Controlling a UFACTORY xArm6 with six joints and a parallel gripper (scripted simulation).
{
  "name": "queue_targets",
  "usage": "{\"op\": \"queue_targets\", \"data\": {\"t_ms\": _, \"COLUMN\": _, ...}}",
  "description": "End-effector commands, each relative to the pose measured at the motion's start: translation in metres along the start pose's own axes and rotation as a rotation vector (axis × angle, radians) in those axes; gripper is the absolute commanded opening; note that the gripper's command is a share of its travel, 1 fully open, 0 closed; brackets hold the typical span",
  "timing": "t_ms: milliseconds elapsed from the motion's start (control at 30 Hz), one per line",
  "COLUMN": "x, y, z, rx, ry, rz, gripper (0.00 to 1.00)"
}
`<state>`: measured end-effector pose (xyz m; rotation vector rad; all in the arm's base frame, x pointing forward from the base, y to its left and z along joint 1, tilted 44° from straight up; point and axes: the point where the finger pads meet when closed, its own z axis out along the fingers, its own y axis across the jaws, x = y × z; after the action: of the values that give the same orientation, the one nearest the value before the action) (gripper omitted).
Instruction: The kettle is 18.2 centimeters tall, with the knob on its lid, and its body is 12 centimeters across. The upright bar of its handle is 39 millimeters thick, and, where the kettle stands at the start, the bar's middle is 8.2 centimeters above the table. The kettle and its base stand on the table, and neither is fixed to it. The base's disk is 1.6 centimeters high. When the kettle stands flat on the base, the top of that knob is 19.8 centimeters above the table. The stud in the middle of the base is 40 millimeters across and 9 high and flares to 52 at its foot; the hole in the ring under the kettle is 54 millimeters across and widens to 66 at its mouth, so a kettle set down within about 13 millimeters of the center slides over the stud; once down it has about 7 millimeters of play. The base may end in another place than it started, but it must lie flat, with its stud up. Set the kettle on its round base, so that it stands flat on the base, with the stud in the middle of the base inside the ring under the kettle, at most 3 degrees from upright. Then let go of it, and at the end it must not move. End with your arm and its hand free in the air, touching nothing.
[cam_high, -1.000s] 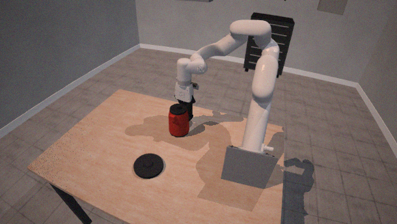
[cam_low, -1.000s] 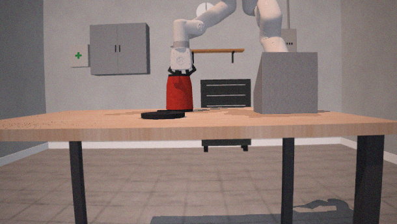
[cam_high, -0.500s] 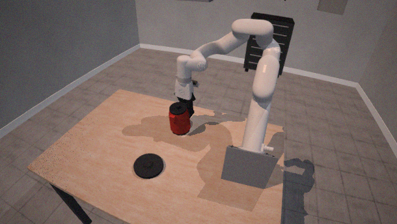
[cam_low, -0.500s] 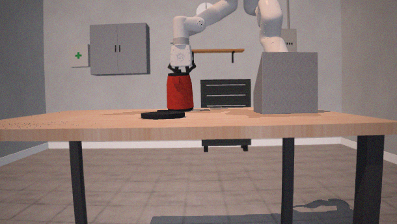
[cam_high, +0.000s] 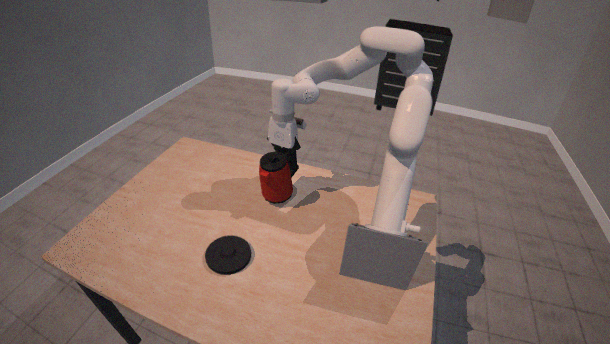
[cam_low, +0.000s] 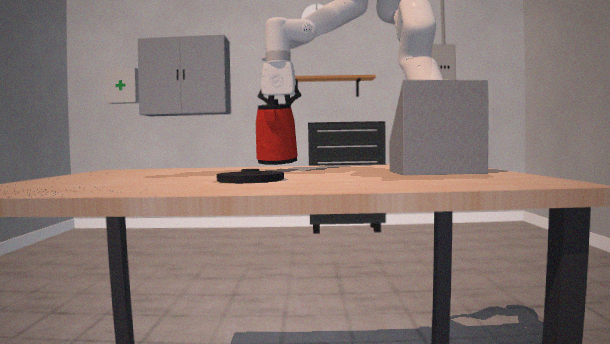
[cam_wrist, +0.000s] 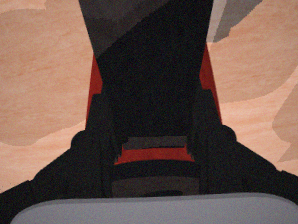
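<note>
A white robot arm (cam_high: 412, 117) (cam_low: 417, 30) grips a red kettle (cam_high: 276, 186) (cam_low: 276, 135) (cam_wrist: 92, 95) by its handle (cam_wrist: 150, 80), the black hand (cam_high: 287, 156) (cam_low: 278, 100) (cam_wrist: 151, 87) closed firmly on the bar at the kettle's far side. The kettle hangs nearly upright, its bottom just above the wooden bench (cam_high: 165, 300) (cam_low: 320, 202) (cam_wrist: 35, 100). Its round black base (cam_high: 228, 255) (cam_low: 250, 177) lies flat nearer the front and a little to the left, its stud facing up.

Held from one side, the kettle could swing or tip if the bar turns between the fingers, leaving it outside the permitted lean. Carried too low, its bottom rim could catch the base and push it along; lowered off center, the ring could perch on the stud. Release in that position could let it topple.

Shadows of the arm fall across the pale wood, right of which stands a gray block (cam_high: 382, 257) (cam_low: 442, 127). Beyond are a gray-tiled floor, plain gray walls, a dark drawer cabinet (cam_high: 441, 75) (cam_low: 346, 140), a wall cupboard (cam_low: 182, 75) and a wooden shelf (cam_low: 335, 78).
</note>
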<state>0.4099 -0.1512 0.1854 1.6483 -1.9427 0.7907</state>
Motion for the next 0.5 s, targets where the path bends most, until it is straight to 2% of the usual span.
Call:
{"op": "queue_targets", "data": {"t_ms": 0, "x": 0.0003, "y": -0.0012, "z": -0.0069, "rx": 0.003, "ry": -0.001, "rz": 0.001, "gripper": 0.0}}
{"op": "queue_targets", "data": {"t_ms": 467, "x": 0.0002, "y": -0.0011, "z": -0.0098, "rx": 0.003, "ry": -0.001, "rz": 0.001, "gripper": 0.0}}
